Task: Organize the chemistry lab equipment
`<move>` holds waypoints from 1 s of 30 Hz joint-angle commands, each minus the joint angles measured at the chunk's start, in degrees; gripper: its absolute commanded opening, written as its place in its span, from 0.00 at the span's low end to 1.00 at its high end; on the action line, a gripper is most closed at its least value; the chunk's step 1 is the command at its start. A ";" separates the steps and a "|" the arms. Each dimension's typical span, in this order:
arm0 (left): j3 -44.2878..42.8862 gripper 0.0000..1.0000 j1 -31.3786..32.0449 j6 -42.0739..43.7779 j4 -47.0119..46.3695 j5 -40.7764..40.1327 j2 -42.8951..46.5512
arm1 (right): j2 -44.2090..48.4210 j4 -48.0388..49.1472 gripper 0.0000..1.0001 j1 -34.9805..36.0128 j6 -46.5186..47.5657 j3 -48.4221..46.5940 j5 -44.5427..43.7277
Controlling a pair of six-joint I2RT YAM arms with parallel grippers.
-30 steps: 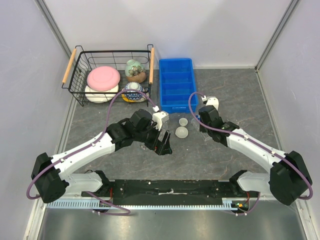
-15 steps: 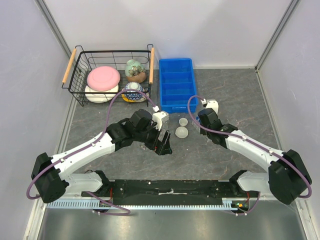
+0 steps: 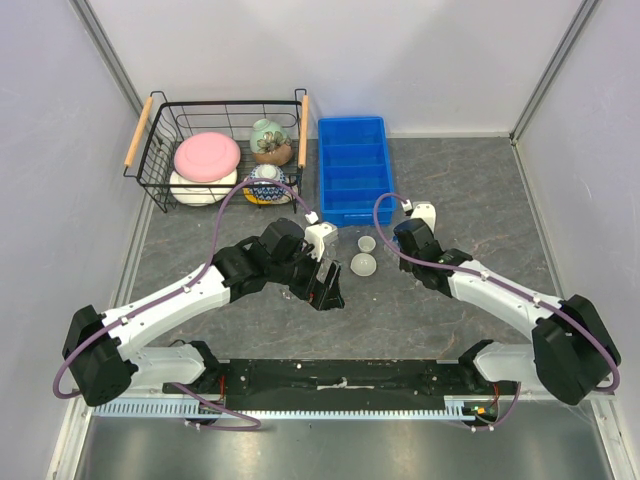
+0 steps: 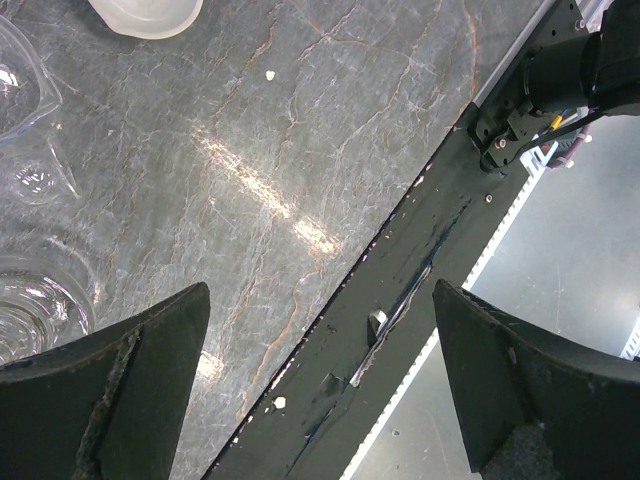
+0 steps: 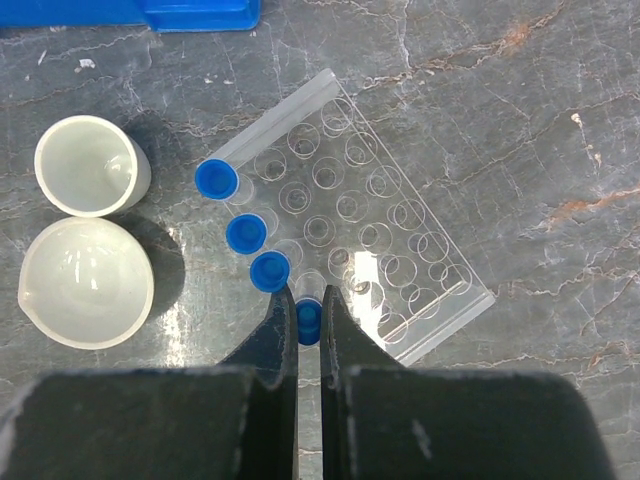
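My left pincer [image 4: 320, 295] hangs wide apart over the tabletop [image 4: 300, 150], gripping nothing, with the flasks [image 4: 25, 300] just beside it. I judge it is waiting out of the way. My right pincer [image 5: 309, 300] is pinched onto the blue cap of the nearest tube [image 5: 310, 322], which lies in the clear rack [image 5: 400, 250] with three others. Two dishes [image 5: 85, 282] sit beside the rack. The clear rack looks the likely destination.
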State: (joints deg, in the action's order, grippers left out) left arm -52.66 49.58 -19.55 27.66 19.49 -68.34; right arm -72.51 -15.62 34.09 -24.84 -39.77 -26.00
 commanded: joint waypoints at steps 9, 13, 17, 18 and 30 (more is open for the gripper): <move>-1.39 0.99 -0.28 1.97 -1.03 -0.24 0.57 | -1.05 1.29 0.35 0.46 -1.61 0.66 -0.72; -1.21 0.99 -0.28 1.89 -1.03 -0.06 0.57 | -0.70 -0.02 0.44 0.46 -1.70 0.04 -0.72; -1.21 0.99 -0.28 1.89 -1.12 -0.06 0.57 | 0.17 -2.31 0.50 0.81 -1.62 -1.62 -1.16; -1.21 0.99 -0.28 1.97 -1.12 0.03 0.57 | 0.70 -2.83 0.51 0.89 -1.44 -1.98 -1.07; -0.69 0.99 -0.28 1.45 -1.47 0.82 1.36 | 10.45 -14.26 0.61 1.07 -4.95 -6.28 -4.58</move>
State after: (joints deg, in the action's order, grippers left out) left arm -52.66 49.56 -19.55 27.64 19.55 -68.34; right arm -66.24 -25.15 35.03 -27.00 -42.76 -27.11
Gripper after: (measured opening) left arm 0.991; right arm 0.608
